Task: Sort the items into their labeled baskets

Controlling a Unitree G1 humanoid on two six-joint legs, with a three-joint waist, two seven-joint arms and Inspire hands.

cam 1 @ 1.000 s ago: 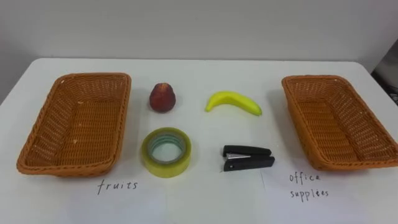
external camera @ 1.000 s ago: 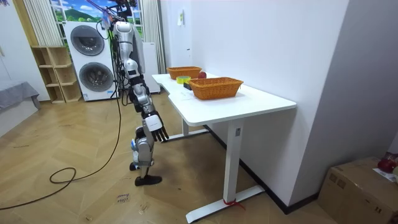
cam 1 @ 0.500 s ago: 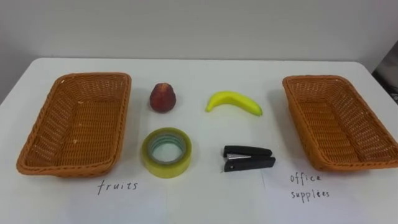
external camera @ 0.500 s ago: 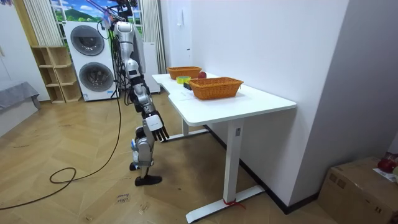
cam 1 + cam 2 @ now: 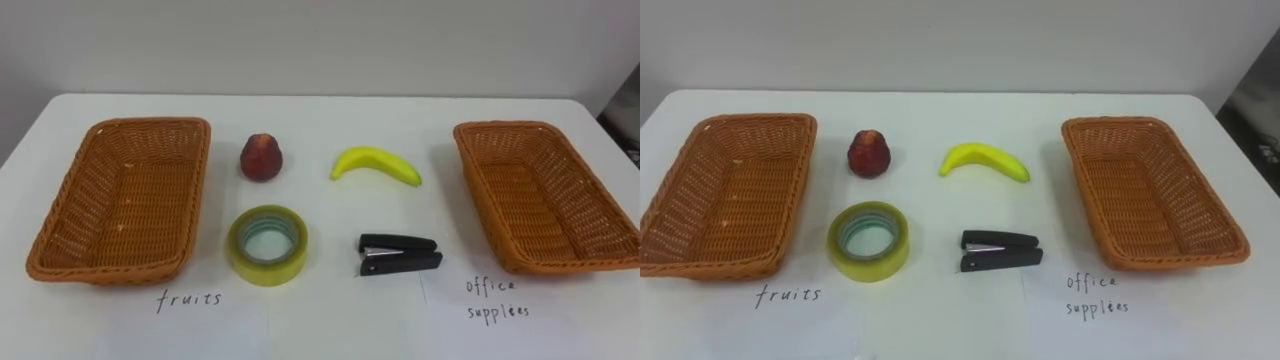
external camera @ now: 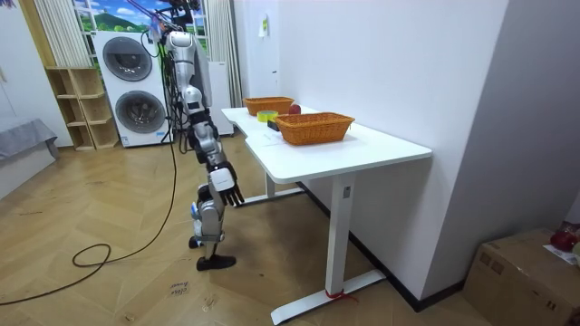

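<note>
No change since earlier: red fruit (image 5: 261, 157), banana (image 5: 375, 164), tape (image 5: 267, 244), stapler (image 5: 399, 254) unsorted; right hand (image 6: 228, 191) hangs, fingers slack, empty; sorting unstarted

Fruits basket (image 5: 720, 268), near-left corner inside the left eye view

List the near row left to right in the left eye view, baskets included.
left basket → tape roll → stapler → right basket
</note>
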